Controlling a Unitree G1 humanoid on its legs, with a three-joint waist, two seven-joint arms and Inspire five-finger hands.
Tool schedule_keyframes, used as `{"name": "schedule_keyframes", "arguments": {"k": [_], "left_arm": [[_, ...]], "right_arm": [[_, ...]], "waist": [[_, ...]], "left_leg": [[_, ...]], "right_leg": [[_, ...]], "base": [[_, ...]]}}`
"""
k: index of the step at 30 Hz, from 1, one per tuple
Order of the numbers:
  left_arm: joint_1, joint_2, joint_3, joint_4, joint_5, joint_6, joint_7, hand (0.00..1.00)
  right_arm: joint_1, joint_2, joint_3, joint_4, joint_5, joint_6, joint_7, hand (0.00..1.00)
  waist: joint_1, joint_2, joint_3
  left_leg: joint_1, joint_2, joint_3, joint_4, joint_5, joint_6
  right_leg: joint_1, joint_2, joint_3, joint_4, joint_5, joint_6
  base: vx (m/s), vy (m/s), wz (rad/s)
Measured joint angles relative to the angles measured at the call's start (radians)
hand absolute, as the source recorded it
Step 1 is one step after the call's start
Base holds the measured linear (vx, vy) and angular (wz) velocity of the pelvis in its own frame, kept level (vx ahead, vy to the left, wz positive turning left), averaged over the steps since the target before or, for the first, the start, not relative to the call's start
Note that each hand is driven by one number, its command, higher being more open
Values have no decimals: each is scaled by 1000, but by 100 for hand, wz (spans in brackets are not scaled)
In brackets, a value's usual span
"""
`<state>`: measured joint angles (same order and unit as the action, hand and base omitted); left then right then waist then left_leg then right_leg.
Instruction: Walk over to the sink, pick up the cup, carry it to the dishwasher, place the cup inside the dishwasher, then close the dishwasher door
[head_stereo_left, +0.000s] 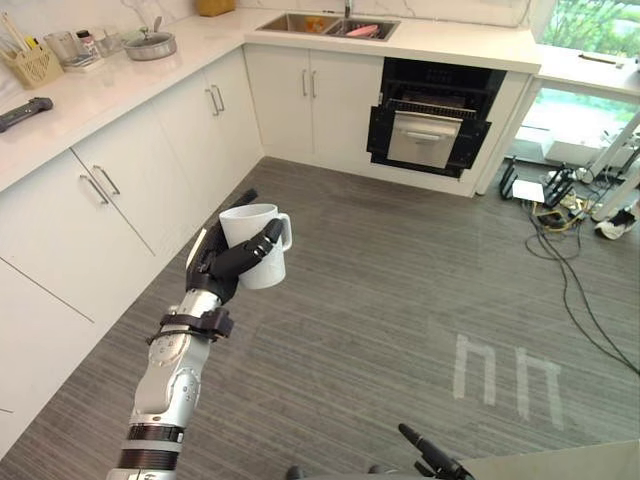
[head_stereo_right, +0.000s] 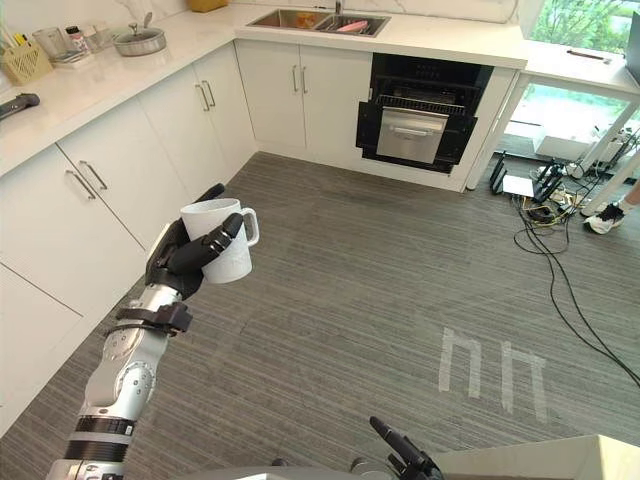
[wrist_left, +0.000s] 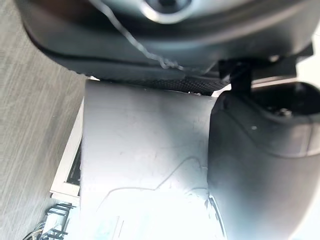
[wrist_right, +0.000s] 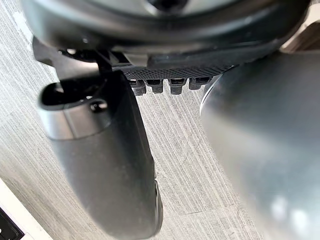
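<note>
White cup (head_stereo_left: 245, 224), grey-streaked floor (head_stereo_left: 400, 300), white cabinets (head_stereo_left: 310, 95) — black-and-silver dishwasher (head_stereo_left: 428, 122)

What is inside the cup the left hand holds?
Only bare white inner wall below the rim of the cup, gripped in the left hand. The near wall hides its bottom, so any contents cannot be seen.

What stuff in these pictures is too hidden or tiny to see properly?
1. Inside the cup: left eye view, its own wall and the left hand curled round it hide the bottom.
2. What lies in the sink: left eye view, too far away and too small.
3. Inside the dishwasher: left eye view, dark and far away.
4. The right hand: left eye view, cut off by the bottom edge.
</note>
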<state>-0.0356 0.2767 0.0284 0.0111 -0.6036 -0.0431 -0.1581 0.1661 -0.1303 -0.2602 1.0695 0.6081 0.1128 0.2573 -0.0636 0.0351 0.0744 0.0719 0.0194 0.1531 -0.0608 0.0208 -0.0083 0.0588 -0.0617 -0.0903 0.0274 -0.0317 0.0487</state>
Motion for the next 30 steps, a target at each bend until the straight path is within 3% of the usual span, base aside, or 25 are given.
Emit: {"name": "schedule_keyframes", "arguments": {"k": [5, 8, 10, 11, 12, 13, 15, 17, 18, 20, 22, 23, 24, 25, 26, 27, 29, 30], "left_arm": [[81, -86, -60, 59, -7, 30, 71, 0], [119, -141, -97, 103, -10, 76, 105, 0], [119, -147, -151, 113, -12, 120, 117, 0], [117, -147, -172, 112, -12, 123, 115, 0], [102, -158, -187, 112, -12, 121, 109, 0], [100, -160, -194, 120, -11, 123, 115, 0], [102, -146, -207, 123, -9, 126, 117, 0], [96, -128, -213, 124, -7, 113, 116, 0], [84, -120, -219, 124, -4, 107, 115, 0], [46, -115, -236, 124, -4, 105, 114, 0], [28, -117, -234, 123, -4, 105, 117, 0], [10, -116, -234, 119, -4, 110, 121, 0], [6, -117, -235, 113, -4, 115, 124, 0], [2, -121, -234, 101, -4, 121, 130, 0], [-5, -124, -238, 101, -4, 126, 129, 0], [-21, -128, -254, 101, -4, 134, 130, 0], [-13, -151, -287, 101, 11, 136, 126, 0], [0, -177, -303, 101, 40, 136, 121, 0]], "right_arm": [[9, -1, -22, 8, 0, -19, 5, 100], [13, 4, -47, 29, -4, -51, -2, 100], [44, 18, -58, 34, -14, -93, -33, 100], [59, 18, -64, 35, -14, -102, -41, 100], [73, 15, -81, 37, -17, -121, -63, 100], [72, 25, -88, 35, -11, -143, -82, 100], [82, 41, -96, 13, -10, -189, -92, 100], [78, 63, -82, -27, -10, -218, -112, 100], [79, 75, -72, -52, -10, -232, -127, 100], [76, 83, -56, -99, -11, -237, -151, 100], [72, 84, -42, -127, -14, -238, -160, 100], [72, 86, -25, -152, -25, -238, -165, 100], [73, 85, -19, -160, -29, -239, -166, 100], [71, 81, -12, -171, -43, -240, -168, 100], [67, 82, -8, -181, -43, -241, -171, 100], [55, 92, -6, -205, -43, -241, -182, 100], [69, 95, 8, -284, -40, -244, -203, 100], [75, 93, 17, -318, -39, -249, -215, 100]], "waist": [[4, 20, 12], [18, 23, 20], [17, 5, 19], [14, 6, 15], [19, 0, 26], [19, -7, 32], [5, -6, 36], [-10, -6, 36], [-20, -7, 38], [-24, -10, 59], [-19, -9, 68], [-18, -10, 70], [-19, -9, 69], [-19, 2, 66], [-22, 9, 62], [-20, 2, 64], [-28, -2, 61], [-32, 5, 62]], "left_leg": [[-5, 5, -8, 80, -52, -5], [-43, -4, -12, 209, -133, 3], [-66, -40, -2, 310, -188, 47], [-68, -49, 13, 329, -199, 54], [-69, -69, 4, 352, -241, 62], [-50, -92, -17, 362, -256, 73], [1, -95, -64, 349, -262, 93], [25, -79, -110, 337, -272, 93], [30, -71, -145, 324, -275, 93], [73, -64, -183, 280, -277, 87], [111, -49, -183, 257, -300, 68], [145, -25, -186, 267, -349, 48], [158, -12, -188, 277, -373, 42], [190, 28, -180, 279, -403, 40], [203, 40, -174, 286, -407, 35], [209, 57, -159, 327, -383, 2], [185, 73, -139, 469, -337, -18], [128, 101, -120, 637, -280, -76]], "right_leg": [[33, -2, -20, 5, -13, -5], [-20, -34, -34, 199, -146, -2], [-38, -111, -107, 322, -240, 34], [-33, -137, -138, 352, -252, 65], [-109, -187, -129, 590, -267, 53], [-205, -239, -113, 817, -195, -11], [-287, -228, -43, 1002, -74, -32], [-330, -140, -6, 958, -162, -23], [-351, -93, 0, 839, -182, -11], [-369, -56, 0, 560, -160, 7], [-379, -43, -3, 346, -84, 2], [-378, -34, -10, 223, 29, -5], [-369, -29, -29, 228, 84, -4], [-372, 4, -42, 283, 114, -24], [-378, 17, -47, 318, 105, -27], [-381, 24, -57, 390, 33, -44], [-350, 25, -73, 445, -36, -56], [-305, 36, -83, 444, -90, -54]], "base": [[-20, -16, 9], [-26, -2, 19], [31, 44, 71], [140, 55, 86], [122, 92, 76], [109, 104, 65], [162, 89, 60], [244, -18, 69], [247, -95, 82], [329, -156, 68], [390, -199, 16], [380, -193, 3], [524, -252, 1], [457, -204, 3], [655, -275, 2], [620, -281, 8], [550, -266, 13], [504, -217, 18]]}}
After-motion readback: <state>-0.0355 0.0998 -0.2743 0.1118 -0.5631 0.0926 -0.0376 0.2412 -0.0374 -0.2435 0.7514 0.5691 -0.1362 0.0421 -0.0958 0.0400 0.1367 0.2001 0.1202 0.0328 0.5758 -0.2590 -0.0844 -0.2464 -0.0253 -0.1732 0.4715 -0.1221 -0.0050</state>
